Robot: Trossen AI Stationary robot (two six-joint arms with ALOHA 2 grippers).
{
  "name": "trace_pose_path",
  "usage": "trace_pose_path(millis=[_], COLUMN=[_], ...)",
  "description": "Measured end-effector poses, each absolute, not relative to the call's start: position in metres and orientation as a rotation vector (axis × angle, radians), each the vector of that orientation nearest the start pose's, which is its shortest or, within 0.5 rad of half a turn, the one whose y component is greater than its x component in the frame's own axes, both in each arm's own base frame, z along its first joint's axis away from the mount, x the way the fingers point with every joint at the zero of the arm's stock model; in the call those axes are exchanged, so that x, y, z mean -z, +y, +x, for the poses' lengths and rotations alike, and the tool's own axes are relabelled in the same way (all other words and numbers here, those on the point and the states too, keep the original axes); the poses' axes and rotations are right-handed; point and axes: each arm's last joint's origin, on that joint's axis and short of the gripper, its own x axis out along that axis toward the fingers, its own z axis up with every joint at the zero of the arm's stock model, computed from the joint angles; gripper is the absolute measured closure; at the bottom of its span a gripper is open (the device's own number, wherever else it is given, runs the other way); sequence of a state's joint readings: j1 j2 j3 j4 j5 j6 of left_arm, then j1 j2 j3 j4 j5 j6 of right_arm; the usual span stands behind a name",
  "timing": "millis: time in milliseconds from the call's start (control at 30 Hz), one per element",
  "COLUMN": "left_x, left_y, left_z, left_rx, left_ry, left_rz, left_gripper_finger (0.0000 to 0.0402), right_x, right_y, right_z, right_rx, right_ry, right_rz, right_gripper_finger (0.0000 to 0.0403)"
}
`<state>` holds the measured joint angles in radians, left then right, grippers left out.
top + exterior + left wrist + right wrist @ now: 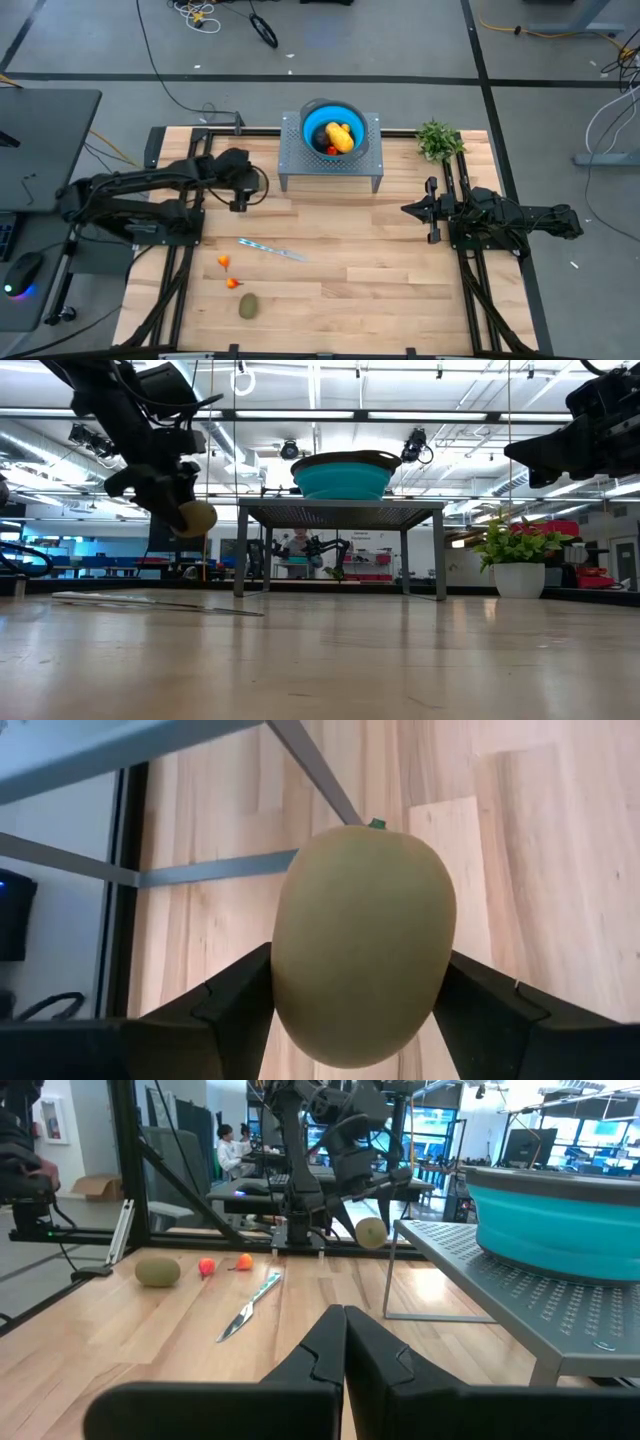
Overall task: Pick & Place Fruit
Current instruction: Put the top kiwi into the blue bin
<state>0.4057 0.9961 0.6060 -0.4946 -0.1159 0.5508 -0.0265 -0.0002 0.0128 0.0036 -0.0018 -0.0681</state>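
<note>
Yellow-green fruit [363, 945], pinched by the left gripper [240, 188] left of the bowl [330, 128], should be lifted above the rim before release; right gripper [428, 210] pressed together.

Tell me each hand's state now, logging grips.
Left hand: closed on a yellow-green oval fruit, lifted above the table.
Right hand: shut, holding nothing.

The wooden table [400, 280] carries a kiwi [248, 306], two red fruits [228, 273], a knife [272, 249], a stand [330, 160] and a plant [437, 140].
</note>
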Motion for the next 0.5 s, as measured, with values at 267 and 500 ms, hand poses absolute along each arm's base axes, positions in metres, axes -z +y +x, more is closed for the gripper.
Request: trace_pose_path(millis=[267, 500], left_x=[-0.2131, -0.2226], left_y=[0.0770, 0.0743], left_z=[0.1697, 0.1635], left_rx=[-0.234, -0.263], left_ry=[0.990, 0.933], left_rz=[0.367, 0.364], left_gripper_finger=[0.0156, 0.0156], right_x=[-0.1682, -0.1683], right_y=[-0.0025, -0.0025], right_z=[0.0969, 0.0969], right_rx=[0.025, 0.025], right_ry=[-0.016, -0.016], right_rz=[-0.068, -0.068], right_gripper_finger=[0.0396, 0.0396])
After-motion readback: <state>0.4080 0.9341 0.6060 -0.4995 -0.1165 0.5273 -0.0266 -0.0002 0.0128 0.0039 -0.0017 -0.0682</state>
